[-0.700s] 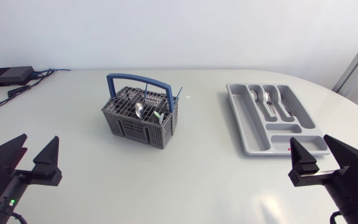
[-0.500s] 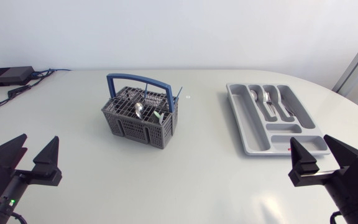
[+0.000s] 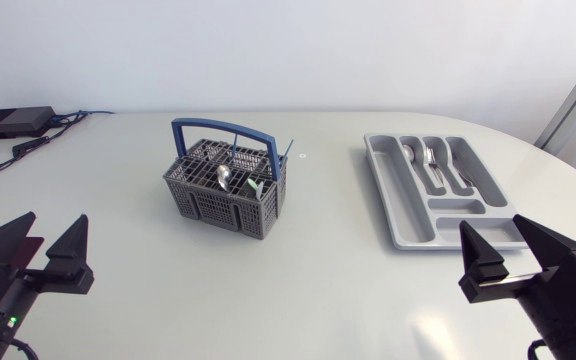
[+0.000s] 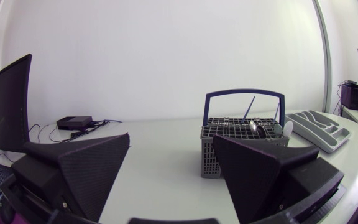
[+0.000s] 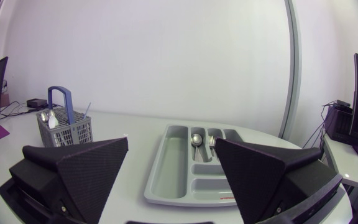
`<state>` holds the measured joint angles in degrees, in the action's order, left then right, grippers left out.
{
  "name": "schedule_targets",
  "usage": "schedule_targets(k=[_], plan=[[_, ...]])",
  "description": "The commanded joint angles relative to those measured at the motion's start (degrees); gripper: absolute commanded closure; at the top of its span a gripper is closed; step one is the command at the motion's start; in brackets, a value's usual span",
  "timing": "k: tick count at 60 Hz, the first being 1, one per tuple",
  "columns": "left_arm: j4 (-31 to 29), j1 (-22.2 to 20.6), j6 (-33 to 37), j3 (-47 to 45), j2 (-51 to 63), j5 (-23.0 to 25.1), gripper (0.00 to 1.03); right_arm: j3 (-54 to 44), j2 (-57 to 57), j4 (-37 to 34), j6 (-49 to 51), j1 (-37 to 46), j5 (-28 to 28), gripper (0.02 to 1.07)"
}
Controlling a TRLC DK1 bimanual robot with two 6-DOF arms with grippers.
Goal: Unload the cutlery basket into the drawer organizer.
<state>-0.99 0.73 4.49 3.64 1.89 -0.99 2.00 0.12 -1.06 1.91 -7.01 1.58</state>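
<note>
L gripper (image 3: 56,220): black wedge fingers spread, empty. R gripper (image 3: 490,222) likewise spread, just short of the grey plastic drawer organizer (image 3: 373,160). Grey slotted cutlery basket w/ blue handle (image 3: 223,190) lies ahead-right of L, steel spoon (image 3: 224,177) inside; L arm nearer.

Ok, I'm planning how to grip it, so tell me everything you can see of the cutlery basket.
The cutlery basket is a grey box of what looks like plastic, with perforated walls, a grid top and an upright blue arched handle. It stands upright on the white table, left of the middle. A spoon and a few other pieces stand in it. Nothing else touches it.
</note>
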Motion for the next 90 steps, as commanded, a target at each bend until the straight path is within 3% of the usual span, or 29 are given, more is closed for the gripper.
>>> schedule_targets(k=[1,17,23,31,43,52,61,64,68,79,83,90], plan=[[-0.1,-0.2,-0.4,4.4,4.6,-0.5,0.05,2.9,1.5,1.0,-0.5,-1.4,0.9,0.06],[-1.9,-2.1,-2.6,14.3,20.3,-0.4,0.06,8.3,11.6,2.0,-0.7,-4.9,3.2,0.06],[-5.6,-4.0,-2.0,20.0,29.5,-0.4,0.08,10.4,16.3,2.7,-0.8,-7.6,5.1,0.06],[-10.6,-2.9,-1.2,27.0,40.0,-0.4,0.10,13.6,23.2,3.6,-2.6,-9.0,5.7,0.06],[-18.8,-1.9,10.4,38.5,56.3,0.1,0.10,19.4,34.3,2.3,-3.8,-12.5,6.9,0.07],[-26.4,4.6,15.4,47.0,70.1,12.2,0.08,25.9,44.4,-1.5,-3.7,-14.1,7.6,0.07],[-26.0,11.0,20.6,54.0,82.0,20.5,0.09,35.1,56.9,-10.1,1.7,-15.4,6.1,0.07],[-26.0,12.3,22.6,56.3,85.6,24.4,0.09,37.5,60.6,-13.5,9.2,-15.8,3.1,0.07],[-25.5,13.0,24.5,58.7,89.5,27.0,0.09,39.4,65.0,-13.5,9.8,-15.7,0.3,0.08],[-25.3,12.8,25.5,65.1,97.6,32.7,0.14,43.2,73.7,-9.7,9.4,-17.3,-5.7,0.34],[-24.2,11.9,25.5,66.7,100.3,33.3,0.20,44.0,75.7,-6.2,8.2,-17.3,-6.7,0.58],[-22.6,11.0,25.2,68.6,103.9,34.6,0.30,45.5,79.6,-1.8,6.9,-17.3,-8.3,0.82]])
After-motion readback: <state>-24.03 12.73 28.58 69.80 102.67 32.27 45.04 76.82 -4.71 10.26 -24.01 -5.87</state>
